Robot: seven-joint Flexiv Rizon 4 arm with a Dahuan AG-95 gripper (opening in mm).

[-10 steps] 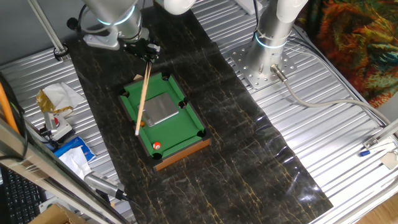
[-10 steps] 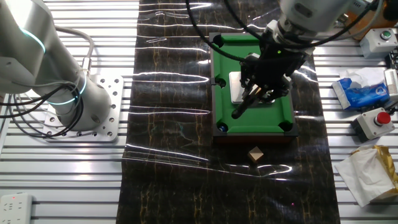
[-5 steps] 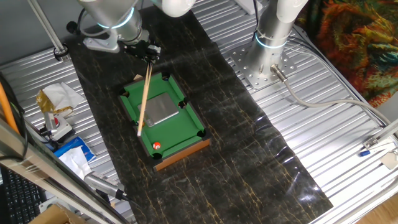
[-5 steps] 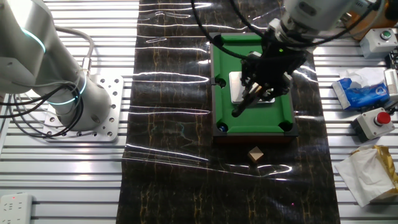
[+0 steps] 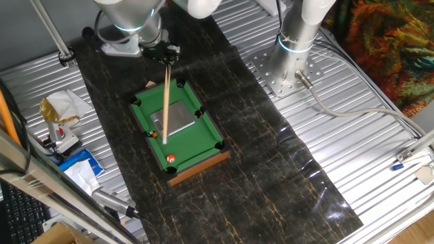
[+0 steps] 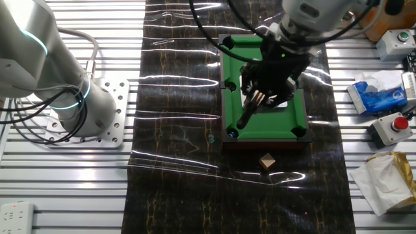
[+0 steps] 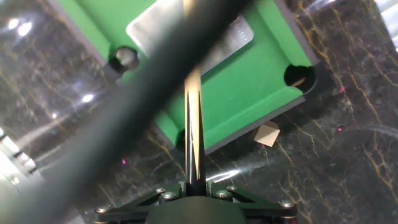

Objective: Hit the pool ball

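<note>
We start with the bench, ribbed metal with a dark marbled sheet laid across its middle. On that sheet sits the mini green pool table, its long axis running from the far-left end by the arm toward the near wooden end rail. A flat grey plate lies on the felt near the centre.

Above the far end of the pool table we see the robot's fingers. They are closed onto the butt of a wooden cue stick, which the hand view shows running straight out between them. The cue's long axis runs nearly along the length of the table, sloping down from the fingers, and its tip points toward the near end rail, ending over the felt beside the grey plate.

The pool ball, orange-red with a white spot, rests on the felt close to the near end rail, a little beyond the cue tip and roughly in line with it; we see a gap between tip and ball. A smaller plain orange blob lies on the felt just left of the cue's lower part.

In the other fixed view a small tan block sits on the dark sheet just outside the table's rail.
</note>
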